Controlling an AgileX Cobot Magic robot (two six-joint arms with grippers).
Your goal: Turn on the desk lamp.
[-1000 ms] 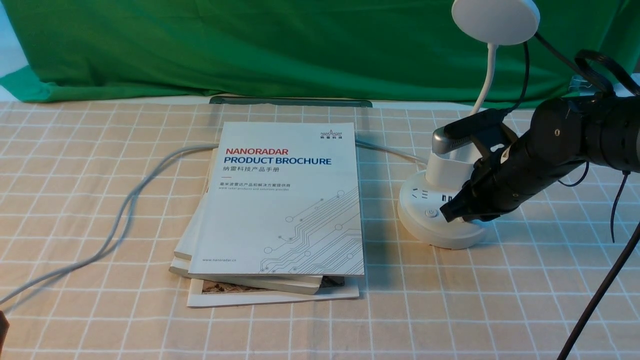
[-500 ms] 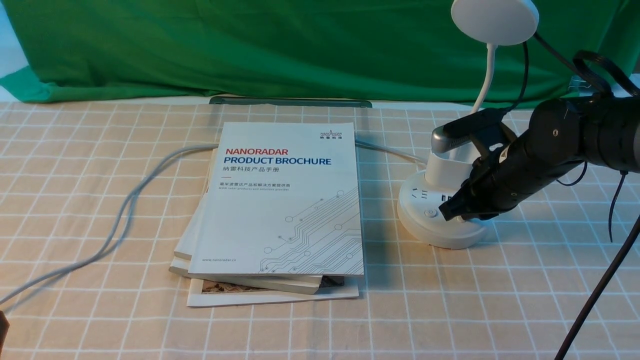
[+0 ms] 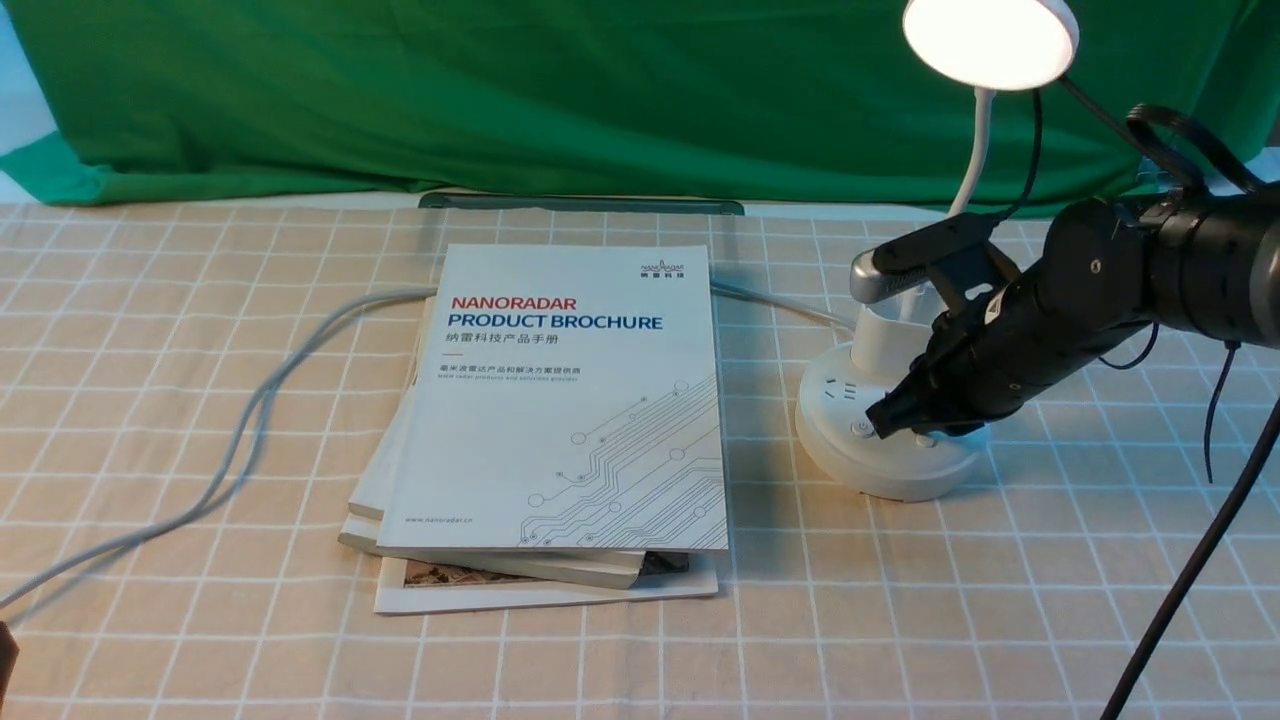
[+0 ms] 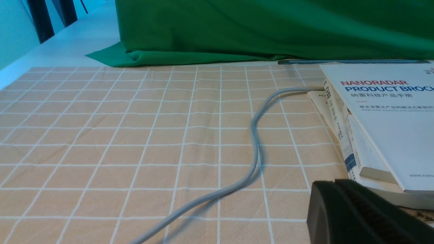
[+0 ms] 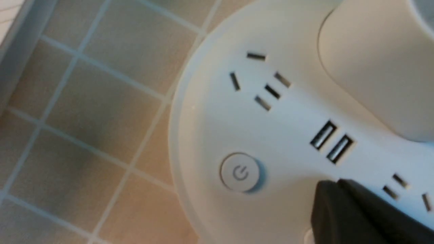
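The white plastic desk lamp [image 3: 905, 400] with its round disc head glows (far right). The right end effector [image 3: 880, 418], fingers pressed together, moves over its round base.

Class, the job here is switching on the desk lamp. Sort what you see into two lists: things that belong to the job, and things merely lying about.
Belongs to the job:
- desk lamp, head lit
- power button on its base
- right claw, shut, at the base

Lying about:
- stack of brochures
- grey cable
- green cloth
- left claw, shut, idle
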